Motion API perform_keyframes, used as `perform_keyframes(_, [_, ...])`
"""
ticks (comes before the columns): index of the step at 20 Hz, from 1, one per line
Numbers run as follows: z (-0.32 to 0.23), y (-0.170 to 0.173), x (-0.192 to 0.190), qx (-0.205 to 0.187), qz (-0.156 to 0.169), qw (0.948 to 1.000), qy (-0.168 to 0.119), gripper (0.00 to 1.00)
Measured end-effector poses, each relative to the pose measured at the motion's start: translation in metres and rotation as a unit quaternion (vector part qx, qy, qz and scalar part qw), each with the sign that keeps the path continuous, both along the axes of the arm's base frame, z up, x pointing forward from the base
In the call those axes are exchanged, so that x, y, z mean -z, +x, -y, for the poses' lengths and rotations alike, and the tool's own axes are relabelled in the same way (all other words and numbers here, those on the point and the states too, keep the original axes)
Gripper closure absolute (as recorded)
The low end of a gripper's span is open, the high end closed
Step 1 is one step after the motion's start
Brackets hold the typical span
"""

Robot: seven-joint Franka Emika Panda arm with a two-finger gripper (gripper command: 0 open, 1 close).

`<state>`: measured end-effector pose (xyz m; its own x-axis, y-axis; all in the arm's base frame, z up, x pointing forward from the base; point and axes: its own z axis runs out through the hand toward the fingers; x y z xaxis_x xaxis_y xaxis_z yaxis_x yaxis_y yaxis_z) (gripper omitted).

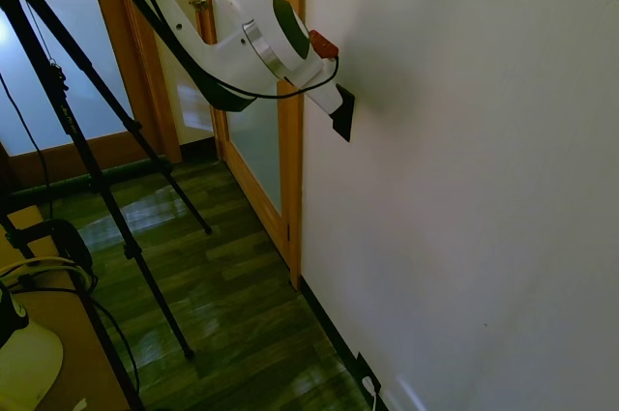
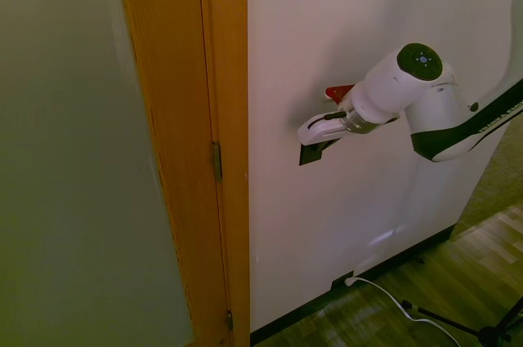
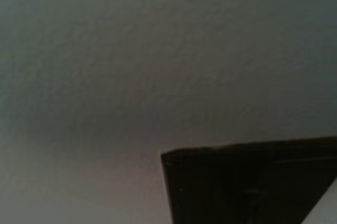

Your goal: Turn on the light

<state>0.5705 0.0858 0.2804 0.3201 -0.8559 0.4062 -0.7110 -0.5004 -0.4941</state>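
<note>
The white arm (image 1: 242,29) comes in from the upper left of the first exterior view and from the right of the second, its last joints stretched out level toward the wall. The wrist ends in a narrow white hand piece, and the gripper (image 1: 342,113) at its tip is pressed up close against the wall, pointing slightly downward; in the second exterior view the gripper (image 2: 315,149) shows as a dark wedge under the white hand piece. Whether its fingers stand apart or together cannot be made out from either side.
</note>
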Motion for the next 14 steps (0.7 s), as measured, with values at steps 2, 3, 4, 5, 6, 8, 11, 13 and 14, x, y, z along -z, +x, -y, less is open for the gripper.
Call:
perform_keyframes(2, [0.001,-0.002,-0.016,0.005,0.022,0.9997,-0.004,1.0])
perform_keyframes(3, [0.002,-0.002,-0.021,0.006,0.029,0.9995,-0.006,1.0])
perform_keyframes(4, [0.0,-0.003,-0.023,0.004,0.032,0.9995,-0.007,0.0])
perform_keyframes(5, [-0.002,-0.005,-0.021,-0.001,0.032,0.9995,-0.005,0.0])
perform_keyframes(6, [-0.004,-0.007,-0.016,-0.008,0.03,0.9995,-0.002,0.0])
perform_keyframes(8, [-0.003,-0.009,-0.006,-0.016,0.026,0.9995,0.002,0.0])
perform_keyframes(11, [0.006,-0.01,-0.004,-0.027,0.035,0.999,0.006,0.0])
perform_keyframes(13, [0.009,-0.013,-0.006,-0.03,0.042,0.9986,0.011,0.0])
perform_keyframes(14, [0.008,-0.015,-0.006,-0.032,0.045,0.9984,0.011,0.0])
